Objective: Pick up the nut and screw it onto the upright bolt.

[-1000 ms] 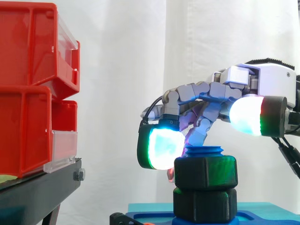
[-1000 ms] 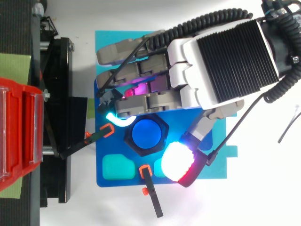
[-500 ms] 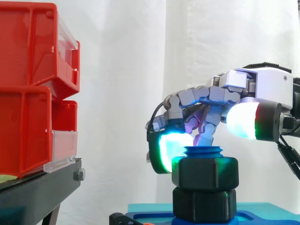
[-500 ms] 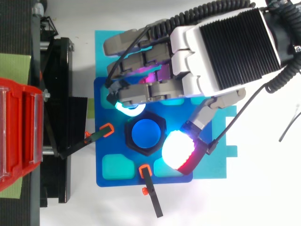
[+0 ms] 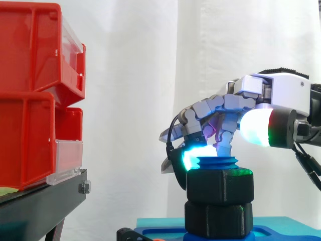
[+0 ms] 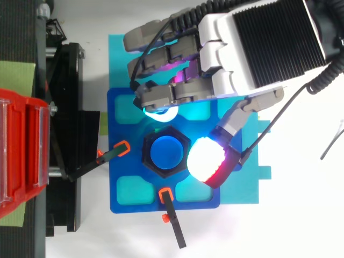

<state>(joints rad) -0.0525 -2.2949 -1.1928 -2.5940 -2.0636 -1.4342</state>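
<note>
Right, fingertips first: the cyan pad (image 5: 193, 153) sits against the top left edge of the nut (image 5: 219, 186), just beside the blue thread. The thumb pad (image 5: 256, 128) glows white-green and, from the side, rides clear above the nut's top face; from above it overlaps the nut's right flank. So the fingers are curled but not clamped on anything, and the hand (image 6: 252, 48) has no grip on the nut.

The nut is on the bolt (image 5: 216, 162), black hex around the blue core, with a short length of thread proud above it. Its underside looks seated on the lower hex (image 5: 218, 219); I can't make out a gap between them. That stack stands on the blue plate (image 6: 137, 208).

My read on progress:
- pick-up: done
- starting the thread: done
- running down: looks finished or close to it
- left: maybe a last snugging turn, then lift the hand away

The red bins (image 5: 30, 100) on the stand (image 5: 40, 206) are well off to the side, not involved.
</note>
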